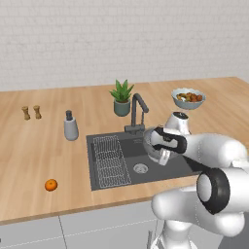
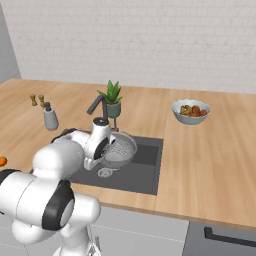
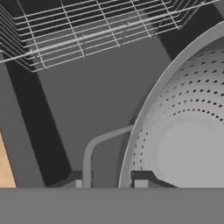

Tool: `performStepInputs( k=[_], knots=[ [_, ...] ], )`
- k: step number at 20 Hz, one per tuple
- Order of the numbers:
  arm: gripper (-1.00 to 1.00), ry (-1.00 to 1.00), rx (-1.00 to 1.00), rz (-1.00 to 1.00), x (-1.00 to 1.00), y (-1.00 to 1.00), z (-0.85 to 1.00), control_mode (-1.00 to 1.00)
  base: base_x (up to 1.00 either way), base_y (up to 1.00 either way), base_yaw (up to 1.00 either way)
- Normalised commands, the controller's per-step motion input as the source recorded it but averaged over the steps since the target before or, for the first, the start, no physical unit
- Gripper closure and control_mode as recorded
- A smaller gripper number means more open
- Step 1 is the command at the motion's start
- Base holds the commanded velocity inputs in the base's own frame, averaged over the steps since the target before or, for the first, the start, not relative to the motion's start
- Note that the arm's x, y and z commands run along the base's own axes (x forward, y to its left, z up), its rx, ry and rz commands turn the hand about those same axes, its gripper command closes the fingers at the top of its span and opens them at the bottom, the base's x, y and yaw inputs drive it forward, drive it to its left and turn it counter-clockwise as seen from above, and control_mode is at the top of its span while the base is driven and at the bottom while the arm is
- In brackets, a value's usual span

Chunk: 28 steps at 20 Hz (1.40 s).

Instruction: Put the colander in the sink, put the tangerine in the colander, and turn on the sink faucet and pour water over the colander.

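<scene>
- The colander (image 2: 121,149) is over the right half of the sink (image 2: 142,176), its rim between the fingers of the end effector (image 1: 164,154); the jaws are wide open around that rim, one finger inside the bowl and one outside, as the hand view shows with the colander (image 3: 183,131) curving up from between the tips.
- The bowl sits on the far side of the end effector, tilted a little, and whether it touches the basin floor I cannot tell; the drain (image 1: 140,168) lies just left of it.
- The relation that matters for setting it down: the colander is directly above dark basin floor, with the wire rack (image 1: 111,160) filling the left half, so the drop spot is straight below rather than sideways.
- The sink faucet (image 1: 137,113) stands just behind the colander, its spout arching toward the basin, so water should land near the bowl.
- The tangerine (image 1: 51,185) lies on the worktop (image 1: 44,146) well to the left of the sink, far from the end effector, beyond the rack side; the arm will likely have to swing left across the basin to reach it.
</scene>
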Motion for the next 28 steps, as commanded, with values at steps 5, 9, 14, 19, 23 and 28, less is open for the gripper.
performStepInputs(
  k=[5, 9, 14, 19, 23, 28],
  knots=[
    [1.00, 0.00, -0.04, 0.18, 0.32, 0.24, -0.53, -1.00, 0.00, 0.00, 0.00],
    [1.00, 0.02, 0.00, 0.18, 0.23, 0.45, -0.43, -1.00, 0.00, 0.00, 0.00],
    [1.00, 0.09, 0.00, 0.06, 0.02, 0.47, -0.14, -1.00, 0.00, 0.00, 0.00],
    [1.00, 0.19, 0.00, 0.05, 0.01, 0.29, -0.11, -1.00, 0.00, 0.00, 0.00],
    [1.00, 0.06, 0.00, 0.05, 0.22, 0.03, -0.42, -1.00, 0.00, 0.00, 0.00],
    [1.00, 0.00, 0.00, 0.05, 0.28, 0.00, -0.38, -1.00, 0.00, 0.00, 0.00]
  ],
)
